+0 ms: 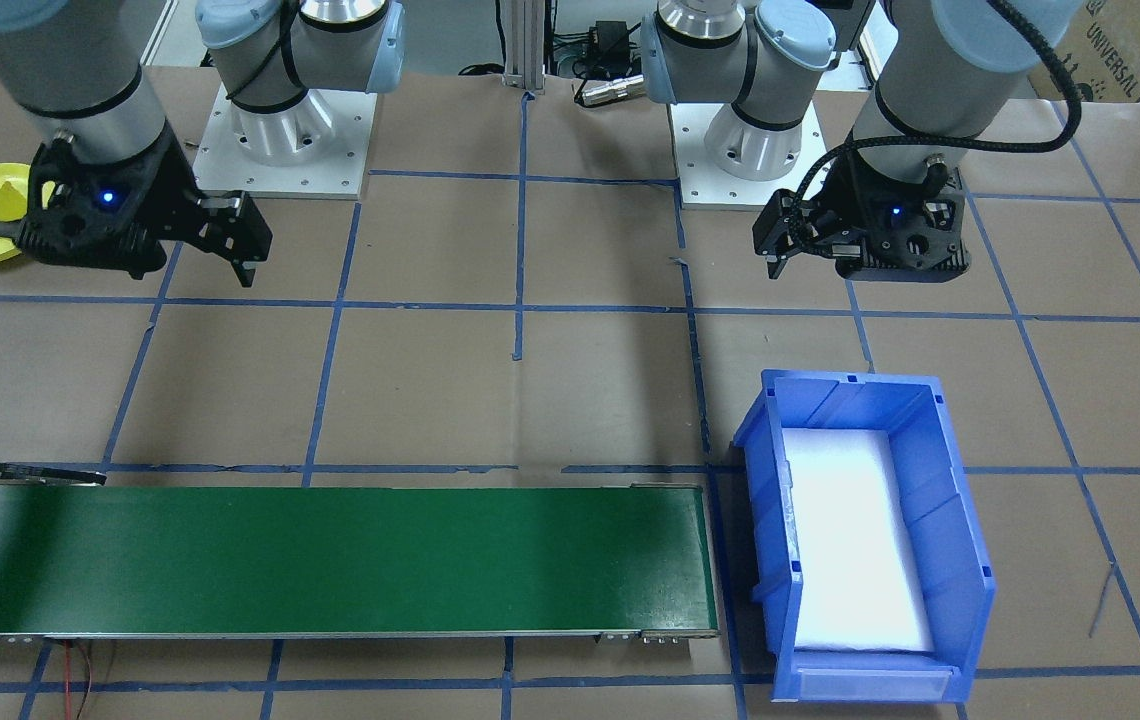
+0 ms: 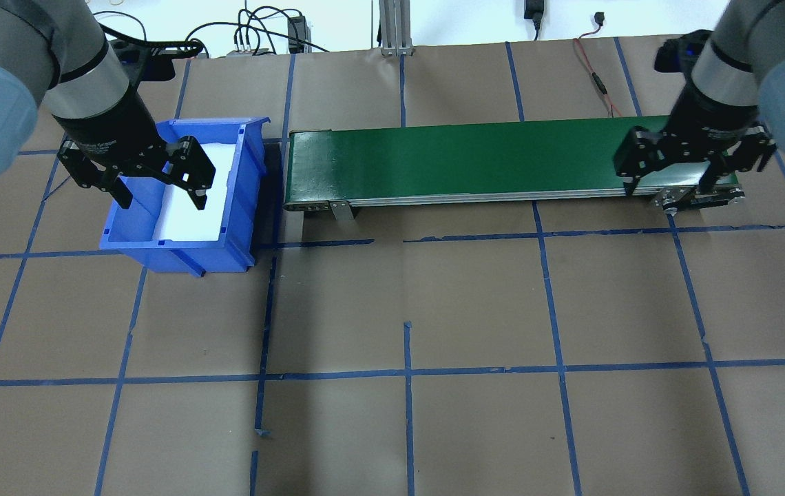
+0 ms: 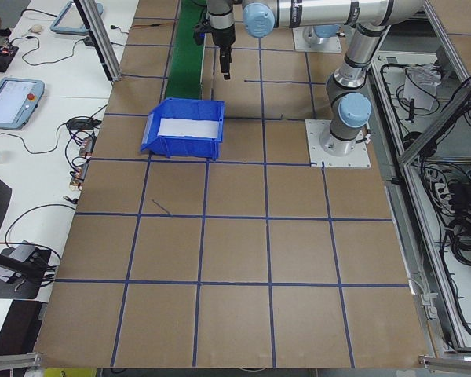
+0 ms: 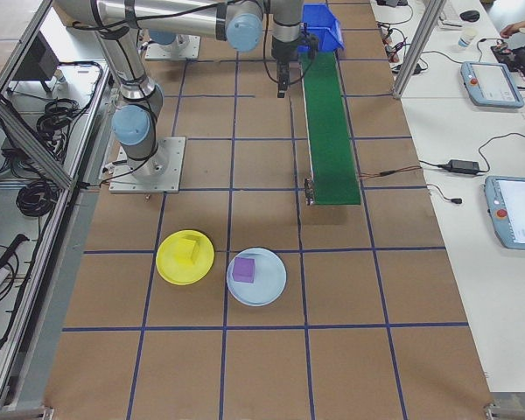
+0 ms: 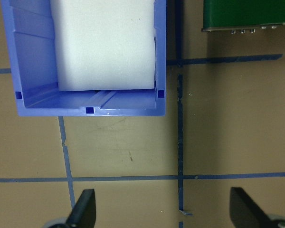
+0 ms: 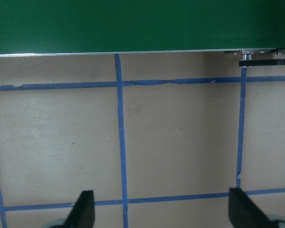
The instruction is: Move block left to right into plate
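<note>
Yellow block (image 4: 189, 249) sits in yellow plate (image 4: 169, 268), beyond conveyor's end. Left gripper (image 2: 158, 186) and right gripper (image 2: 671, 176) both spread, empty. Block likely light, rigid; grasp flat opposite faces.

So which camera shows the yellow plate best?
Exterior right: the whole yellow plate shows unobstructed, with a yellow block on it, beside a pale blue plate. The front-facing view catches only part, behind the right gripper. The other views don't show it.
</note>
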Robot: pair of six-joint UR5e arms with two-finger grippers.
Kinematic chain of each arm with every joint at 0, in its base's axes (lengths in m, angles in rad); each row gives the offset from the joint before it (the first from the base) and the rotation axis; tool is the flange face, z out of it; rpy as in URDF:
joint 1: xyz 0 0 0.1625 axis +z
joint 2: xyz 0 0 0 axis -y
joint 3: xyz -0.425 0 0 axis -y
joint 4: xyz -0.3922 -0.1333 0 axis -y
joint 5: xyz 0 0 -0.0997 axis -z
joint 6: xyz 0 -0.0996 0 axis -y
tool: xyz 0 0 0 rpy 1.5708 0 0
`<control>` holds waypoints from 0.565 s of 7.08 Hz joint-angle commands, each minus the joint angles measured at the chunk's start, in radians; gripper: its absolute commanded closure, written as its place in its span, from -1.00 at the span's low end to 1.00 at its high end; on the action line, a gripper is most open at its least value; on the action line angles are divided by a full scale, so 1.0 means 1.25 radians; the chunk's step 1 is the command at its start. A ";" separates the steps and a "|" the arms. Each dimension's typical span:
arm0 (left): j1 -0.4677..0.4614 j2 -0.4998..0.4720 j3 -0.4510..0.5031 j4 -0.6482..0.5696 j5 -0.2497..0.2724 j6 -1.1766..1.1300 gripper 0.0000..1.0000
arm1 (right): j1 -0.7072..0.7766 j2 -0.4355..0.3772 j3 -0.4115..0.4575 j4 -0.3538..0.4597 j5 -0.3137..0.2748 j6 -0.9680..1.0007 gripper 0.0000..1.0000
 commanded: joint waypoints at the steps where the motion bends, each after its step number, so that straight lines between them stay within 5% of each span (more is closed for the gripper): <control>1: 0.000 0.000 0.000 0.000 0.000 0.000 -1.00 | 0.019 -0.043 -0.008 0.038 0.005 0.028 -1.00; 4: 0.000 0.000 -0.001 -0.001 0.000 0.000 -1.00 | 0.028 -0.064 -0.041 0.104 0.062 0.029 -1.00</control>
